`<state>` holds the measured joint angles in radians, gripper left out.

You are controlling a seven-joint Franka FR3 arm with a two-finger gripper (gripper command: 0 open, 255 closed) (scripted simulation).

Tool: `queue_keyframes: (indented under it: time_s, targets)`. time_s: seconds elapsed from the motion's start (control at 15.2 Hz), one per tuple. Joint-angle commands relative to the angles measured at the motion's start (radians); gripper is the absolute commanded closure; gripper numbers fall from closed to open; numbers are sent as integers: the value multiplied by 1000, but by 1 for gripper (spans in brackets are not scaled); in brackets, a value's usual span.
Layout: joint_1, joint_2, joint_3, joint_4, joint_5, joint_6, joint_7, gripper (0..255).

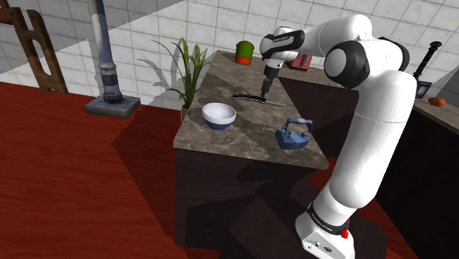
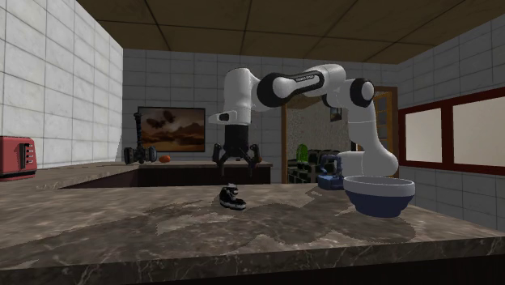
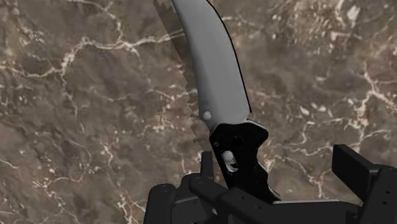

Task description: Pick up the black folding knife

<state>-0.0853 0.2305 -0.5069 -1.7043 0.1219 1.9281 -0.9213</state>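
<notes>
The folding knife [image 1: 251, 96] lies open on the marble counter [image 1: 243, 136], with a grey curved blade [image 3: 213, 70] and a black handle [image 3: 240, 156]. My black gripper [image 1: 265, 88] hangs open a short way above the knife's handle end. In the second exterior view the gripper [image 2: 235, 166] has its fingers spread, and there is a gap down to the knife [image 2: 233, 197], which is seen end-on. In the wrist view the handle lies between the fingers [image 3: 354, 167], closer to one of them and touching neither.
A white and blue bowl [image 1: 219, 115] and a blue iron-like object [image 1: 293, 135] stand on the counter's nearer half. A red and green can [image 1: 244, 51] sits at the far end. A potted plant [image 1: 187, 70] grows beside the counter. A red toaster [image 2: 16, 155] is on another counter.
</notes>
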Motion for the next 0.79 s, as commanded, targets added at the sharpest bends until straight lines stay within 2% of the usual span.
queue_keyframes:
  time_s: [0.0, 0.59, 0.66, 0.73]
  targets:
    - [-29, 75, 3, 86, 38, -15, -49, 0]
    - [-30, 98, 11, 13, 53, 77, -60, 0]
    - [-30, 98, 12, 13, 53, 77, -59, 255]
    - [-30, 98, 12, 12, 53, 79, -59, 255]
